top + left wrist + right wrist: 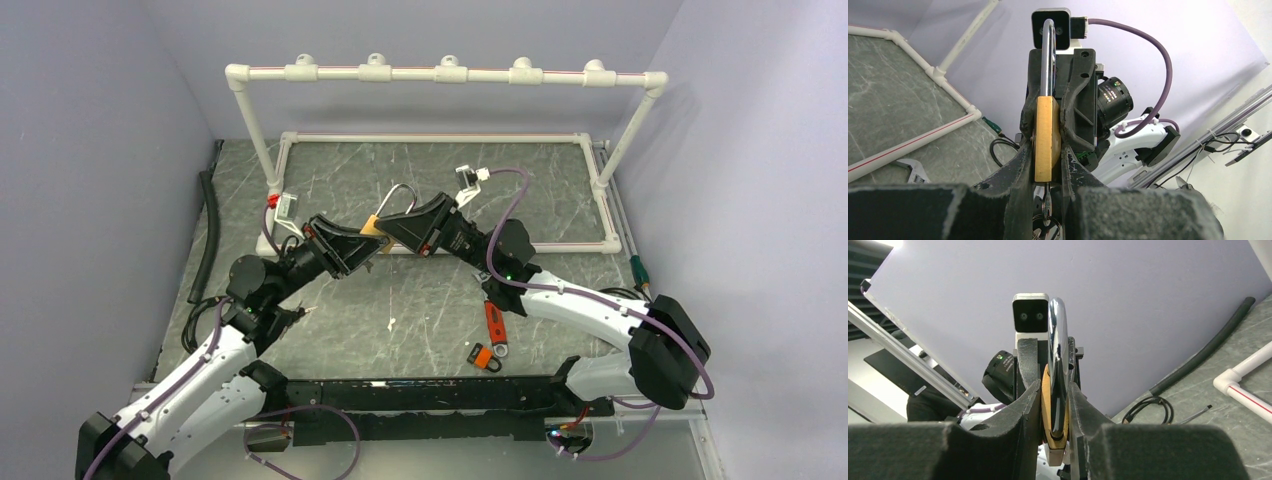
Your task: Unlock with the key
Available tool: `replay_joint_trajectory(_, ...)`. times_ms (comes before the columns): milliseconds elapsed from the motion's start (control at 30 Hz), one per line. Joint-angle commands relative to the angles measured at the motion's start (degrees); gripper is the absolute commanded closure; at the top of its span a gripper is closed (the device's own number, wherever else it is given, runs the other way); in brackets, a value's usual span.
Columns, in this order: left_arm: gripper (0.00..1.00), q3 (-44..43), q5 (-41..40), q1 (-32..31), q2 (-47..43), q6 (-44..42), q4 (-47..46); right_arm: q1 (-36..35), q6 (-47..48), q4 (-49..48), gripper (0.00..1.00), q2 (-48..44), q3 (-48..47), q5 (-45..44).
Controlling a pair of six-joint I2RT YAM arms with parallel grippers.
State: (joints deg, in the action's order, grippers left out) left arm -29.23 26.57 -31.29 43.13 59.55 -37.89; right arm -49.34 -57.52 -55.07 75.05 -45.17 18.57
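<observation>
A brass padlock with a steel shackle is held in the air above the table's middle, between both grippers. My left gripper is shut on the brass body. A small key with a ring sticks out of the lock's underside between my left fingers. My right gripper faces it from the other side. It is shut on the padlock at the shackle end, and the shackle rises between its fingers.
A white PVC pipe frame stands at the back. Two orange tools lie on the table in front of the right arm. A black hose lies at the left and a green-handled screwdriver at the right. A wrench lies near the pipe.
</observation>
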Motion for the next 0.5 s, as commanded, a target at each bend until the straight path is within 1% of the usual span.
replay_joint_trajectory(0, 1.00, -1.1, 2.0, -0.1, 0.7, 1.0, -6.6, -0.6, 2.3, -0.3, 0.83, 0.6, -3.1, 1.7)
replay_joint_trajectory(100, 1.00, -1.1, 2.1, -0.1, 0.9, 1.0, -6.3, -0.6, 2.4, 0.1, 1.00, 0.8, -3.2, 1.9)
replay_joint_trajectory(167, 1.00, -0.9, 1.9, -0.1, 0.8, 0.8, -5.8, -0.7, 2.4, 0.2, 1.00, 0.7, -3.1, 1.7)
replay_joint_trajectory(233, 0.94, -0.6, 1.8, -0.1, 0.4, 0.7, -5.3, -0.7, 2.1, 0.0, 1.00, 0.6, -2.8, 1.5)
replay_joint_trajectory(267, 0.90, -0.4, 1.8, 0.0, 0.2, 0.7, -5.2, -0.7, 1.8, 0.0, 1.00, 0.4, -2.7, 1.4)
replay_joint_trajectory(467, 0.45, -0.3, 2.1, 0.1, -2.0, -1.3, -1.8, -1.1, 0.4, 4.7, 1.00, -0.9, -3.8, -1.7)
